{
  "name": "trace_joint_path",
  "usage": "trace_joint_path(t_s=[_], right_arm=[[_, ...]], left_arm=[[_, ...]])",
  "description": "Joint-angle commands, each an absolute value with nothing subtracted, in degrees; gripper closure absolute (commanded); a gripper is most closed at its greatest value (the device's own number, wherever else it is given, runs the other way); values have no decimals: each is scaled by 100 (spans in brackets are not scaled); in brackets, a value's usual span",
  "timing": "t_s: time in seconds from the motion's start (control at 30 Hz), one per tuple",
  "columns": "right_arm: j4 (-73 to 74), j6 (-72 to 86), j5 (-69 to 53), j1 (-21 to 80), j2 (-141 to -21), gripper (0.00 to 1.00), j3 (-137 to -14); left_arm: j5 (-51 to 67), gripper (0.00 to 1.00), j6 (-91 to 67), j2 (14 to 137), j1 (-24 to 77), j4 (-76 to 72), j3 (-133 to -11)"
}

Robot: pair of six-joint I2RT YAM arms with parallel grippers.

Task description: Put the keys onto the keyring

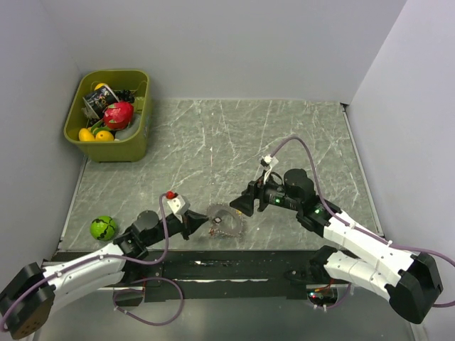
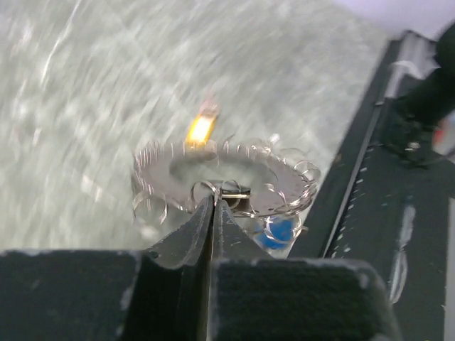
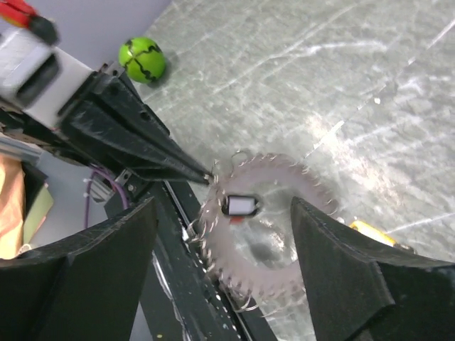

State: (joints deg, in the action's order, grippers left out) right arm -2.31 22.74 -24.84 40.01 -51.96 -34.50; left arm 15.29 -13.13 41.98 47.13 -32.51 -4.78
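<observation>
The keyring (image 1: 226, 222), a flat grey ring with small wire loops around its rim, sits near the table's front edge and is blurred in both wrist views. My left gripper (image 2: 215, 201) is shut on the keyring (image 2: 270, 174) at its near rim. In the right wrist view its tips meet the keyring (image 3: 284, 270) at the upper left. A small dark and whitish key (image 3: 240, 206) with a red bit under it lies at the ring's inner edge. A brass key (image 2: 201, 129) hangs on the ring's far rim. My right gripper (image 3: 224, 209) stands open beside the ring.
A green bin (image 1: 135, 142) of toy fruit and a can stands at the back left. A green ball (image 1: 103, 227) lies at the front left. A black rail (image 1: 234, 266) runs along the table's near edge. Something blue (image 2: 279, 231) shows under the ring.
</observation>
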Motion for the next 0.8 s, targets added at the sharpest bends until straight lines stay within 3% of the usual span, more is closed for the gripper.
trace_joint_path(t_s=[0.0,0.1,0.17,0.4,0.47,0.57,0.77], right_arm=[[-404,2294,-2338,3955,-5019,15,-3226],[-396,2303,-2329,3955,-5027,14,-3173],[-413,2320,-2329,3955,-5054,14,-3147],[-325,2355,-2268,3955,-5054,12,-3173],[-299,2364,-2215,3946,-5054,10,-3182],[-237,2364,-2206,3946,-5141,9,-3208],[-150,2355,-2171,3955,-5466,7,-3252]], left_arm=[[344,87,-2064,3666,4737,-3525,-9],[18,78,-2416,3218,4737,-3148,185],[-184,64,-2461,3129,4737,-2972,158],[-272,35,-2312,3120,4737,-2242,-508],[-464,12,-2364,3094,4737,-2198,-606],[-702,0,-2531,3120,4737,-2136,-817],[-2003,4,-3524,3761,4729,-1223,-1642]])
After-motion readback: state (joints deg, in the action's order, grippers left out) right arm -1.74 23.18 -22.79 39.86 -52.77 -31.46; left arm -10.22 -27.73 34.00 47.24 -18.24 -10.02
